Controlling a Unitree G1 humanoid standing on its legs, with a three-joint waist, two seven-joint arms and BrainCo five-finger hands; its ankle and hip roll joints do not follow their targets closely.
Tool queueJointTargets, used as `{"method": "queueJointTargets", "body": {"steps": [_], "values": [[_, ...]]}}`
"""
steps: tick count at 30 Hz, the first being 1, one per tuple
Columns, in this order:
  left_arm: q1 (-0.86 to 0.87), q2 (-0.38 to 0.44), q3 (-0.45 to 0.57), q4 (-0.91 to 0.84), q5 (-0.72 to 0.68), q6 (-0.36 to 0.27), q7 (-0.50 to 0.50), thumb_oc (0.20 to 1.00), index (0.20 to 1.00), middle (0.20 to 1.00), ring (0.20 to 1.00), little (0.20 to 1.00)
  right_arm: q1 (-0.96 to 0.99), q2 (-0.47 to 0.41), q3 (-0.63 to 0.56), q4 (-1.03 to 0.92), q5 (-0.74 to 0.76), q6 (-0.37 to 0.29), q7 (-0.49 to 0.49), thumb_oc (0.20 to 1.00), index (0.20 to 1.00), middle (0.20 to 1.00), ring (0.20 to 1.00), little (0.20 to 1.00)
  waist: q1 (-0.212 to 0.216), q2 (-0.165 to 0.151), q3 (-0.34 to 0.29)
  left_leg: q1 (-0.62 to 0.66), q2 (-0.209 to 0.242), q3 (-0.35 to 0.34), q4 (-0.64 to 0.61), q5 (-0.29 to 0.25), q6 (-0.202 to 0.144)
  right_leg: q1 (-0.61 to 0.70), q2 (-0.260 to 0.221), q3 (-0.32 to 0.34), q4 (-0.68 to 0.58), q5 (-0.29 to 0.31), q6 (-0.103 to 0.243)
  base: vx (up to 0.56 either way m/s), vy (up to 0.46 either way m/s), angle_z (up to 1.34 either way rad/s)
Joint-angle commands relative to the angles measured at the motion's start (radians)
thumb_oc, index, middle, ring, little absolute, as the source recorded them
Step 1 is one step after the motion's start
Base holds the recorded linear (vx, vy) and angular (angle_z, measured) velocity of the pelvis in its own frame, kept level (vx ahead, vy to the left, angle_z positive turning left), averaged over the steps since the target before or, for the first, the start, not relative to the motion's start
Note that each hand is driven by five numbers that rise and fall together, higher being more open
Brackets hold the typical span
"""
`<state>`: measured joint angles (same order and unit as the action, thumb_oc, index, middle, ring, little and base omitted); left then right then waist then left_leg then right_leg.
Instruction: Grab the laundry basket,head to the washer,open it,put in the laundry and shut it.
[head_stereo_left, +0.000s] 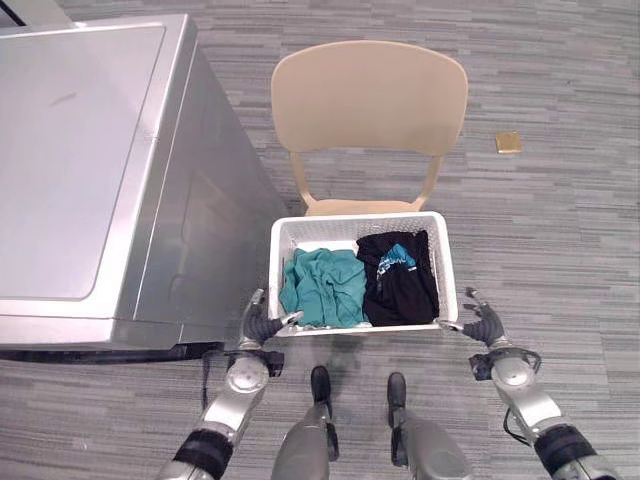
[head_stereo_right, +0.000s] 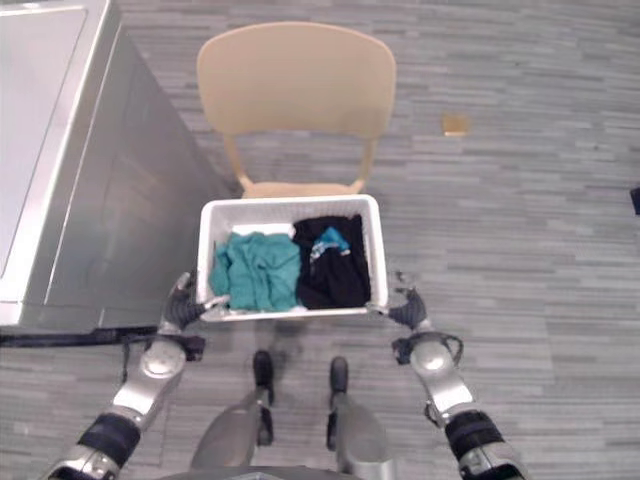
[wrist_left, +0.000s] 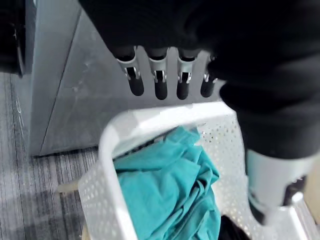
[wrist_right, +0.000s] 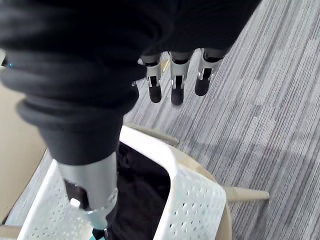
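Laundry basket (head_stereo_left: 282, 243), white, sat on the beige chair (head_stereo_left: 368, 98) beside the washer (head_stereo_left: 90, 170), holding a teal garment (head_stereo_left: 322, 287) and a black garment (head_stereo_left: 398, 277). Left hand (head_stereo_left: 260, 323) and right hand (head_stereo_left: 482, 323) flanked its near corners, fingers spread open, gripping nothing.

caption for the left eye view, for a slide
Both open hands, left and right, flank the white laundry basket on the chair.

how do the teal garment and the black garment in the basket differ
The teal garment is plain and lies in the half of the white basket nearer the washer; the black garment is dark with a small teal patch and lies in the other half. Both are crumpled and touch mid-basket.
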<state>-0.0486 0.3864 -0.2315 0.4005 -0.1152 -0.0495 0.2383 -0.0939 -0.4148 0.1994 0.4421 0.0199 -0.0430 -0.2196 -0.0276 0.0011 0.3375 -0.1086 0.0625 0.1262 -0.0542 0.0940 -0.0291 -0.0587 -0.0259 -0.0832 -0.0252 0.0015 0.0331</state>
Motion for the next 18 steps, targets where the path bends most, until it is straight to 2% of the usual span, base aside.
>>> {"method": "queueJointTargets", "body": {"steps": [1,6,8,11,13,15,16,18], "values": [[0.070,0.028,0.046,0.010,-0.015,-0.040,-0.043,1.000,1.000,1.000,1.000,1.000,0.073,-0.032,-0.031,-0.034,0.006,-0.049,0.030,1.000,1.000,1.000,1.000,1.000,0.006,-0.018,-0.074,-0.042,-0.027,-0.010,0.040,-0.079,-0.004,-0.053,-0.001,-0.007,0.035,-0.100,0.039,-0.04,-0.058,0.05],[0.196,0.021,0.090,0.060,-0.009,-0.020,-0.100,1.000,1.000,1.000,1.000,1.000,0.137,-0.033,-0.048,0.018,-0.023,-0.049,0.067,1.000,1.000,1.000,1.000,1.000,0.018,-0.012,-0.082,-0.008,-0.021,-0.012,0.050,-0.084,-0.007,-0.011,0.001,-0.019,0.038,-0.114,0.039,-0.04,-0.035,0.06],[0.227,-0.008,0.103,0.141,-0.012,-0.005,-0.111,1.000,1.000,1.000,1.000,1.000,0.137,-0.019,-0.018,0.103,-0.054,-0.039,0.079,1.000,1.000,1.000,1.000,1.000,0.031,-0.008,-0.084,0.003,-0.017,-0.021,0.069,-0.089,-0.008,0.015,0.003,-0.025,0.046,-0.132,0.034,-0.05,-0.040,0.10],[0.224,-0.024,0.108,0.209,-0.017,-0.002,-0.102,1.000,1.000,1.000,1.000,1.000,0.127,0.001,0.000,0.163,-0.042,-0.037,0.084,1.000,1.000,1.000,1.000,1.000,0.039,-0.006,-0.079,0.002,-0.017,-0.034,0.093,-0.093,-0.009,0.029,0.004,-0.032,0.053,-0.145,0.027,-0.04,-0.044,0.15],[0.192,-0.035,0.111,0.280,-0.033,-0.003,-0.081,1.000,1.000,1.000,1.000,1.000,0.099,0.025,0.023,0.240,-0.020,-0.031,0.079,1.000,1.000,1.000,1.000,1.000,0.054,-0.003,-0.057,-0.046,-0.029,-0.057,0.158,-0.091,-0.022,0.025,-0.003,-0.052,0.063,-0.155,0.014,-0.13,-0.057,0.30],[0.191,-0.035,0.111,0.280,-0.033,-0.003,-0.081,1.000,1.000,1.000,1.000,1.000,0.098,0.025,0.024,0.241,-0.020,-0.032,0.079,1.000,1.000,1.000,1.000,1.000,0.053,-0.003,-0.058,-0.049,-0.029,-0.059,0.160,-0.092,-0.022,0.024,-0.003,-0.054,0.063,-0.155,0.014,-0.10,-0.017,0.49],[0.156,-0.044,0.105,0.321,-0.042,-0.009,-0.064,1.000,1.000,1.000,1.000,1.000,0.077,0.039,0.042,0.271,-0.005,-0.029,0.073,1.000,1.000,1.000,1.000,1.000,0.061,-0.001,-0.047,-0.095,-0.037,-0.064,0.198,-0.093,-0.035,0.011,-0.015,-0.085,0.062,-0.153,0.010,-0.17,0.024,0.56],[0.125,-0.060,0.107,0.349,-0.055,-0.017,-0.048,1.000,1.000,1.000,1.000,1.000,0.066,0.056,0.052,0.293,0.008,-0.020,0.067,1.000,1.000,1.000,1.000,1.000,0.064,-0.010,-0.047,-0.082,-0.005,-0.041,0.202,-0.120,-0.036,-0.007,-0.055,-0.125,0.052,-0.125,0.019,-0.16,0.135,1.10]]}}
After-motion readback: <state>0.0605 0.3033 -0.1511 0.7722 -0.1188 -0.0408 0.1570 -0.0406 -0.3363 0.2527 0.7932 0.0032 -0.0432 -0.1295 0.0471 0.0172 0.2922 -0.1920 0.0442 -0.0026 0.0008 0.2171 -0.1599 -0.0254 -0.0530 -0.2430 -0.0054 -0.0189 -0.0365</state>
